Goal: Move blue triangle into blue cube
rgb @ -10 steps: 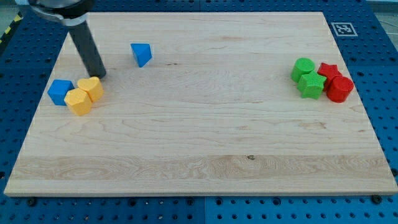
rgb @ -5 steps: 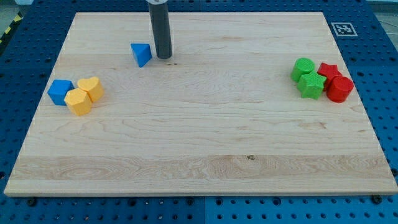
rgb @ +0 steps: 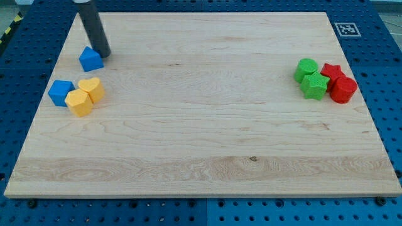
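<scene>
The blue triangle (rgb: 90, 59) lies near the board's upper left. My tip (rgb: 103, 54) touches its right upper side. The blue cube (rgb: 61, 92) sits below and left of the triangle, a short gap away, at the left end of a cluster with two yellow blocks: a yellow heart (rgb: 92, 89) and a yellow block (rgb: 79, 102). The dark rod rises from the tip toward the view's top.
At the view's right stands a cluster: a green round block (rgb: 306, 68), a green block (rgb: 314, 86), a red star (rgb: 331, 71) and a red round block (rgb: 343, 90). The wooden board (rgb: 201, 144) rests on a blue pegboard; a marker tag (rgb: 346, 29) is at top right.
My tip went from the yellow blocks to the triangle's right side, then pushed it left and slightly down. The triangle is now much closer to the blue cube.
</scene>
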